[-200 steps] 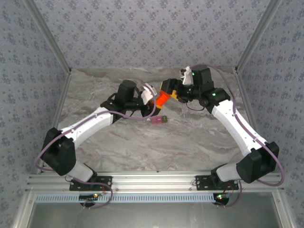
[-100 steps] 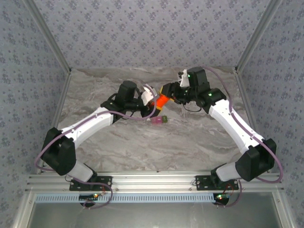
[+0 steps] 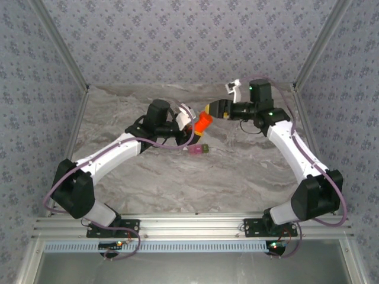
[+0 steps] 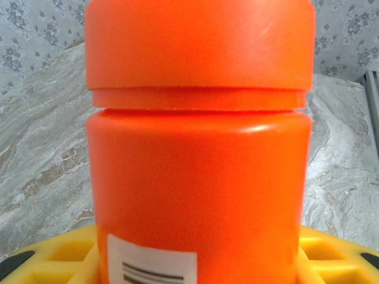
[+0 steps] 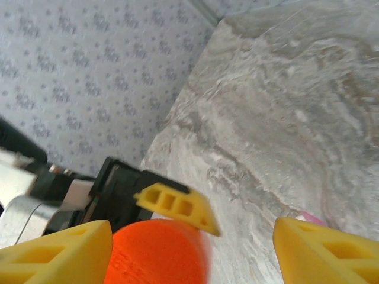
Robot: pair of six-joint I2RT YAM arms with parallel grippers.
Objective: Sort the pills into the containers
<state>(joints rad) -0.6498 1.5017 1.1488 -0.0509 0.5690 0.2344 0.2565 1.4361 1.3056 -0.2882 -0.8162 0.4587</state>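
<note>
Left gripper (image 3: 192, 121) pinched orange-red cylindrical plastic bottle (image 4: 198, 148); right gripper (image 5: 192, 248) spread around its cap (image 5: 157, 251).
Tiny pink-and-olive compartment box (image 3: 198, 149) sat on marbled counter (image 3: 237, 171) near bottle; right gripper should centre on cap before closing and twisting.

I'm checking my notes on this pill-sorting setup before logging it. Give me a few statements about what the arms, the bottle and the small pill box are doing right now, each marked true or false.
1. The left pincer grips the orange bottle. True.
2. The bottle's cap is off. False: the cap sits on the bottle.
3. The pink and olive pill box lies on the table, nearer the arm bases than the bottle. True.
4. The right pincer is clamped on the pill box. False: it is open, up beside the bottle's cap end, apart from the box.
</note>
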